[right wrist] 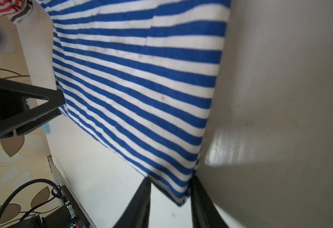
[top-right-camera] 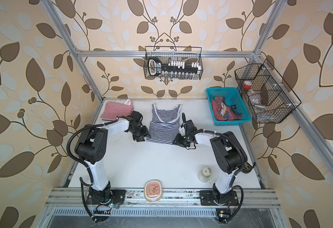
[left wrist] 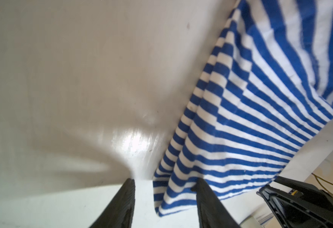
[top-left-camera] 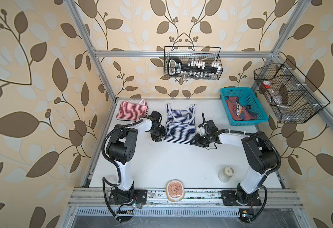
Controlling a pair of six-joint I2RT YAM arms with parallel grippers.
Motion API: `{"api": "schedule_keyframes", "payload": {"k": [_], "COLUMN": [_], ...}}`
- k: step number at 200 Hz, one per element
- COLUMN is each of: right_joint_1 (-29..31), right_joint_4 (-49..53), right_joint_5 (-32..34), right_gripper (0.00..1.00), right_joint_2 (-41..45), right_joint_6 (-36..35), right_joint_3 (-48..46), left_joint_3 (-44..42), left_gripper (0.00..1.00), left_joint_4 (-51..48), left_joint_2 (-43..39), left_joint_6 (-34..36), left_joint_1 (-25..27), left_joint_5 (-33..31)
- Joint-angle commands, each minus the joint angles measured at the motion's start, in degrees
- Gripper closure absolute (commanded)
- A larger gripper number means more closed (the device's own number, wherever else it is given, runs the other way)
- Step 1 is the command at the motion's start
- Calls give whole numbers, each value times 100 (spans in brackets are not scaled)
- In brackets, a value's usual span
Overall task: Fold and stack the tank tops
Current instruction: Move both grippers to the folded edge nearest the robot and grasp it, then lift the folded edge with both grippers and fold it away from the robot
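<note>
A navy-and-white striped tank top (top-left-camera: pixel 179 122) (top-right-camera: pixel 164 122) lies spread flat at the back middle of the white table, straps away from the arms. My left gripper (top-left-camera: pixel 159 138) (left wrist: pixel 164 183) is open, its fingers astride the top's near left hem corner (left wrist: pixel 161 197). My right gripper (top-left-camera: pixel 194 142) (right wrist: pixel 170 181) is open too, with the near right hem corner (right wrist: pixel 179 197) between its fingers. A red-and-white striped tank top (top-left-camera: pixel 132 111) (top-right-camera: pixel 116 109) lies folded at the back left. A dusty red tank top (top-left-camera: pixel 238 110) (top-right-camera: pixel 219 110) sits crumpled in the teal basket (top-left-camera: pixel 248 122).
On the near right of the table (top-left-camera: pixel 161 163) stands a white jar (top-left-camera: pixel 226 173). An oval dish (top-left-camera: pixel 175 191) rests on the front rail. A black wire basket (top-left-camera: pixel 193 65) hangs on the back bar and another one (top-left-camera: pixel 288 92) on the right frame.
</note>
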State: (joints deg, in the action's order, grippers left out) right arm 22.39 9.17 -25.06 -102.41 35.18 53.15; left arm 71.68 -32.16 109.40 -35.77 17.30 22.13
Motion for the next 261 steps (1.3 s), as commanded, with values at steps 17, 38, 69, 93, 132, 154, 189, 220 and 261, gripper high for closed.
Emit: {"api": "schedule_keyframes", "payload": {"k": [17, 38, 69, 93, 132, 154, 189, 220, 261], "right_joint_1": [-16, -7, 13, 33, 115, 266, 685, 1096, 1515], "right_joint_4": [204, 193, 164, 203, 373, 460, 615, 855, 1442], "right_joint_5": [242, 223, 194, 185, 296, 378, 545, 739, 970], "right_gripper": [66, 73, 96, 100, 100, 100, 100, 100, 100], "right_joint_2": [-249, -261, -229, -57, 728, 1309, 2269, 3162, 4100], "right_joint_6": [70, 76, 63, 25, -46, -18, 186, 421, 591], "right_joint_3": [-54, -58, -68, -136, -604, -981, -1550, -1911, -1932], "left_joint_3": [-75, -109, -220, -319, -671, -978, -1482, -1888, -2072], "left_gripper": [54, 62, 84, 100, 100, 100, 100, 100, 100], "left_joint_4": [46, 39, 21, -39, -215, -264, -382, -505, -920], "left_joint_2": [79, 132, 109, -21, -496, -896, -1541, -2188, -3216], "left_joint_6": [-97, -97, -93, -86, -110, -209, -466, -716, -1008], "left_joint_1": [171, 235, 299, 348, 498, 685, 1107, 1500, 1825], "left_joint_5": [177, 178, 178, 187, 142, 90, -4, -142, -339]}}
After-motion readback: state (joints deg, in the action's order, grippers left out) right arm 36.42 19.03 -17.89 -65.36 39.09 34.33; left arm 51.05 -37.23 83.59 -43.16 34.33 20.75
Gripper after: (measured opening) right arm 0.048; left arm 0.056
